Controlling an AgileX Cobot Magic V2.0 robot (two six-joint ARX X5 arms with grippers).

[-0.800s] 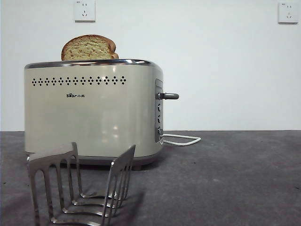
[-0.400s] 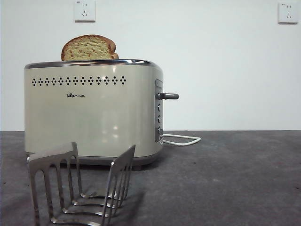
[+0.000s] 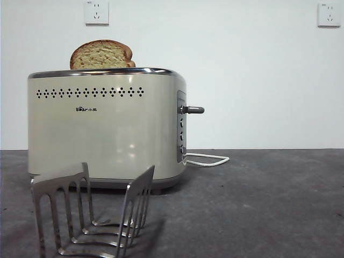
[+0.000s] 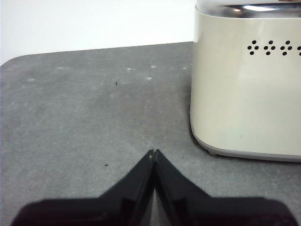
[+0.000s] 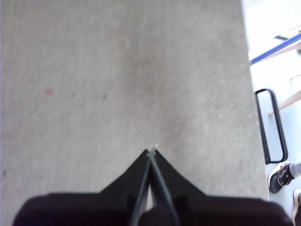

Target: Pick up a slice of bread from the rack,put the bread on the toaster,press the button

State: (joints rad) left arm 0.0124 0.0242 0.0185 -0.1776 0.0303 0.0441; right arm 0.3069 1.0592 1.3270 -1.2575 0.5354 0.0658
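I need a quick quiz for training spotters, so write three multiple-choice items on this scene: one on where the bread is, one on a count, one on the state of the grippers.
1. Where is the slice of bread?
A. In the rack
B. Sticking up from the top of the toaster
C. Flat on the table

2. How many wall sockets show in the front view?
A. One
B. Two
C. Four

3. How are both grippers?
A. Shut, holding nothing
B. Open
C. Shut on bread

Answers:
1 B: it rises above the toaster, and the rack holds none.
2 B: one wall socket at each top corner.
3 A: the left gripper and right gripper have their jaws together.
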